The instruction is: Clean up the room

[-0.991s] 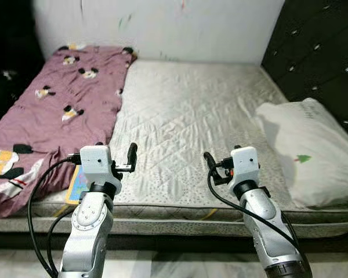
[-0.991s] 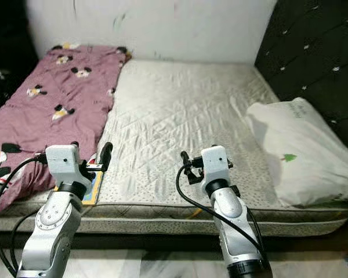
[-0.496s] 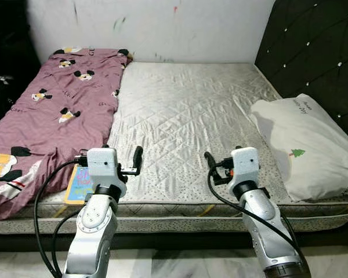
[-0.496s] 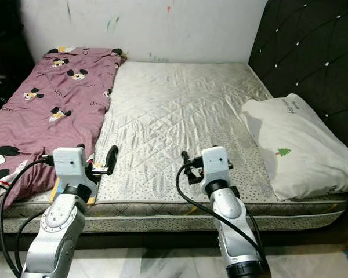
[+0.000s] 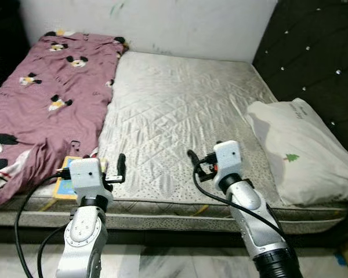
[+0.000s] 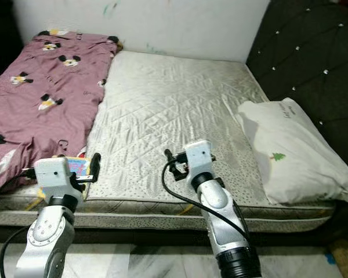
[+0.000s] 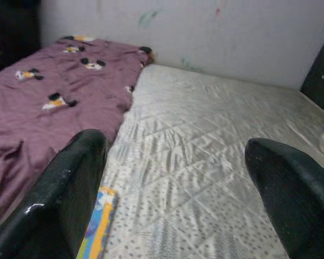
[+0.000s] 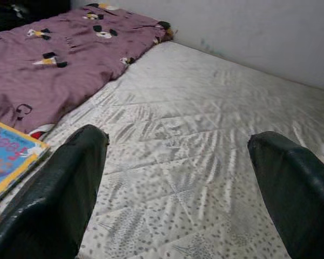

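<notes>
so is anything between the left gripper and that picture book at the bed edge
Nothing visible does. The left gripper is open over the mattress edge, and the picture book lies flat just below it, next to the purple blanket.

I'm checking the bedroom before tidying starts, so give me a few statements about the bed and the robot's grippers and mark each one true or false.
1. The purple blanket covers the robot's left side of the mattress. True.
2. The white pillow lies in the middle of the mattress. False: it lies at the robot's right edge, next to the black headboard.
3. The left gripper holds the book. False: its fingers are open and hold nothing; the book lies at the near edge of the bed, beside the blanket.
4. The right gripper is open above the mattress. True.
5. The book is plain black. False: its cover is blue with a yellow border.
</notes>
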Controlling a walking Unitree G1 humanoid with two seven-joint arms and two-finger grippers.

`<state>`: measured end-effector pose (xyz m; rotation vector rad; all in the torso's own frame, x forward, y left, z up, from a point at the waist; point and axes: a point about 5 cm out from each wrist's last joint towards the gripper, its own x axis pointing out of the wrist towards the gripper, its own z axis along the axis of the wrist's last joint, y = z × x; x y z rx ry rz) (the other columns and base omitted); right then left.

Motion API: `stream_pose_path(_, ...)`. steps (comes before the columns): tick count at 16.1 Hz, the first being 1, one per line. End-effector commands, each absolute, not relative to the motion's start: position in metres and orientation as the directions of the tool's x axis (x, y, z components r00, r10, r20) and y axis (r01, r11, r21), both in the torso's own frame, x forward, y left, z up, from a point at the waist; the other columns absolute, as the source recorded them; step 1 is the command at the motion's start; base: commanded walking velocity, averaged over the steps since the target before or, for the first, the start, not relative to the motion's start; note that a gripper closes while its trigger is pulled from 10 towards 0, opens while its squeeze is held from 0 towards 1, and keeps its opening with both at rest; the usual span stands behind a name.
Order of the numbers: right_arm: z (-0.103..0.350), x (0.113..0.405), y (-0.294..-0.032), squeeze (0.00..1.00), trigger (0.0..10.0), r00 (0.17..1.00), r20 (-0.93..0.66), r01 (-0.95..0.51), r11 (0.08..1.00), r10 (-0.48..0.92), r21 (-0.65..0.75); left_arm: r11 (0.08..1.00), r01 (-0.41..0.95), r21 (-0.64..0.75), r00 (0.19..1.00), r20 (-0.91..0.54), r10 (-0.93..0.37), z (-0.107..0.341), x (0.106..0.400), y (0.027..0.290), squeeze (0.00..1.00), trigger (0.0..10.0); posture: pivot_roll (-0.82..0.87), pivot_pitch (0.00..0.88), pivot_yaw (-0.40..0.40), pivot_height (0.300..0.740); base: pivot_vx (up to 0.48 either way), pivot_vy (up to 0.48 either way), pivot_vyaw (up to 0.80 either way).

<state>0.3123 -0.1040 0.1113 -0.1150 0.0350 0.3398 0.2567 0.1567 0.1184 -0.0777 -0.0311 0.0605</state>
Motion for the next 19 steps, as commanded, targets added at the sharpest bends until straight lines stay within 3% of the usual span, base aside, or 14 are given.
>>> stream_pose_path(1, 0.108, 0.312, -0.106, 0.0, 10.0, 0.944, -0.067, -0.33, 0.938, 0.324, -0.11, 0.995, -0.054, -0.083, 0.997, 0.05, 0.058, 0.124, 0.258, 0.155, 0.0, 10.0, 0.06, 0.027, -0.109, 0.74, 0.0, 0.0, 0.0)
stream_pose_path(6, 0.105, 0.308, -0.11, 0.0, 10.0, 0.947, -0.056, -0.322, 0.939, 0.317, -0.12, 0.995, 0.028, -0.094, 0.997, 0.068, -0.022, 0.129, 0.265, 0.147, 0.0, 10.0, 0.04, 0.019, -0.07, 0.74, 0.0, 0.0, 0.1)
stream_pose_path(19, 0.102, 0.312, -0.111, 0.0, 10.0, 0.955, -0.065, -0.296, 0.949, 0.291, -0.108, 0.991, 0.068, -0.115, 0.995, 0.08, -0.059, 0.132, 0.264, 0.144, 0.0, 10.0, 0.05, 0.029, -0.063, 0.74, 0.296, 0.0, 0.07)
